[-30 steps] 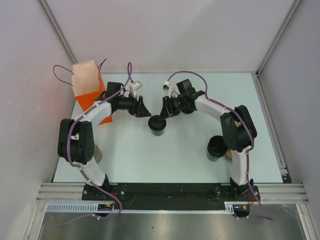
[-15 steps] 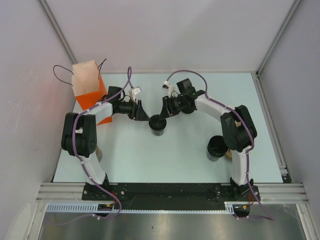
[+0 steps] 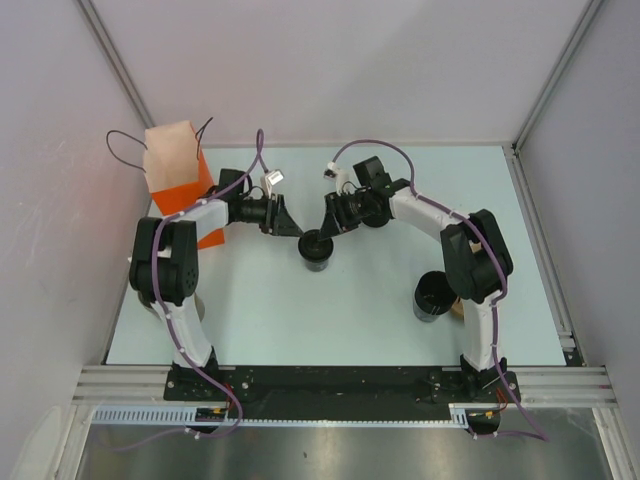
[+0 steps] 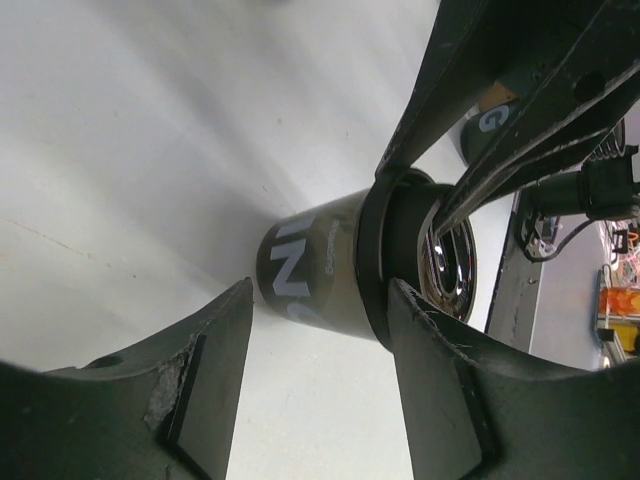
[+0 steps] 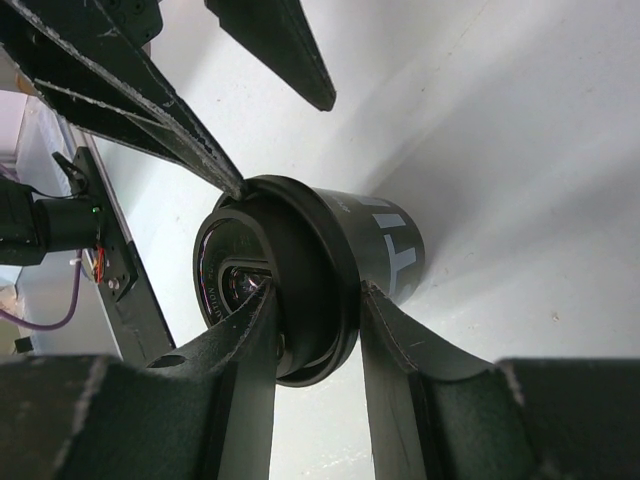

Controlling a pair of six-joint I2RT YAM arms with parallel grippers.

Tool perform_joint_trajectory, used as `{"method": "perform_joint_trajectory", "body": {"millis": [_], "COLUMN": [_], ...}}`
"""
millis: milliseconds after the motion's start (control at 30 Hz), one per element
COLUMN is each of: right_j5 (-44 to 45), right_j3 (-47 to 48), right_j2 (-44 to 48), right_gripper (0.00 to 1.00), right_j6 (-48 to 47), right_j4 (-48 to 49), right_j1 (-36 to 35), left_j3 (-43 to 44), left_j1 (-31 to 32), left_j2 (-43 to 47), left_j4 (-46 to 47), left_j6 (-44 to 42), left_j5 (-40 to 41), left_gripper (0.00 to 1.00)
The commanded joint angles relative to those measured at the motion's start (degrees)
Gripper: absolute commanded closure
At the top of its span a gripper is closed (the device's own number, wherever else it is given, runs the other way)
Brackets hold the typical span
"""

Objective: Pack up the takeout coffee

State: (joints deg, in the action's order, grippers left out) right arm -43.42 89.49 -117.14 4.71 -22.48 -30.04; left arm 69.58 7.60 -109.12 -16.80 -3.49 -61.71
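Takeout coffee stands upright mid-tabletop, well right of the orange bag at the far left. The likely trouble is a tip or a spill: the grip sits high, on the rim alone, so a knock from the incoming left arm or an early release could topple the cup (its contents would go over the tabletop). The right fingers are narrowed onto that rim, one inside the top and one against the outer wall. The left fingers stand wide, holding nothing, straddling the cup's line; one tip is just beside the rim, contact unclear.
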Motion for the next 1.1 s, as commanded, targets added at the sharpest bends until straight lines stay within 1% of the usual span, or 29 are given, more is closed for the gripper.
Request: {"method": "perform_joint_trajectory", "body": {"millis": [0, 267, 400, 500, 567, 600, 700, 767, 867, 933, 1067], "right_j5": [3.43, 3.16, 3.34, 3.34, 3.69, 3.78, 4.57, 4.75, 5.36, 5.89, 6.50], "right_j3": [-0.81, -0.46, -0.02, 0.07, 0.24, 0.33, 0.42, 0.42, 0.24, 0.07, -0.55], "right_j2": [-4.15, -4.94, -5.03, -5.11, -5.29, -5.38, -5.64, -5.90, -6.17, -6.43, -6.87], "right_gripper": [0.68, 0.68, 0.69, 0.69, 0.69, 0.69, 0.69, 0.69, 0.69, 0.69, 0.69], "right_j6": [-4.27, -4.62, -4.62, -4.62, -4.53, -4.53, -4.54, -5.94, -6.55, -6.90, -7.43], "right_j4": [-4.85, -5.38, -5.73, -5.73, -5.91, -6.34, -6.70, -6.96, -7.58, -7.49, -7.76], "right_j1": [-0.54, -0.46, -0.46, -0.45, -0.46, -0.46, -0.37, -0.37, -0.46, -0.63, -1.07], "left_j3": [1.78, 3.63, 5.30, 5.30, 5.83, 6.61, 8.02, 8.37, 8.38, 8.20, 7.07], "left_j1": [0.58, 1.19, 2.16, 2.51, 2.77, 2.86, 3.65, 4.53, 5.41, 5.59, 5.85], "left_j2": [0.40, -2.15, -3.46, -3.91, -4.78, -5.13, -6.19, -6.45, -7.24, -8.03, -8.92], "left_j4": [5.10, 4.58, 0.20, -1.30, -2.62, -4.45, -8.41, -10.26, -13.34, -15.10, -17.74], "left_j6": [2.34, 2.26, -0.72, -2.22, -3.71, -4.33, -7.14, -9.33, -11.62, -11.98, -13.82], "left_j5": [-2.36, -3.15, -3.33, -2.72, -1.31, -0.78, 2.73, 6.58, 10.54, 12.57, 17.31], "left_gripper": [0.39, 0.41, 0.42, 0.43, 0.44, 0.46, 0.51, 0.53, 0.55, 0.58, 0.62]}}
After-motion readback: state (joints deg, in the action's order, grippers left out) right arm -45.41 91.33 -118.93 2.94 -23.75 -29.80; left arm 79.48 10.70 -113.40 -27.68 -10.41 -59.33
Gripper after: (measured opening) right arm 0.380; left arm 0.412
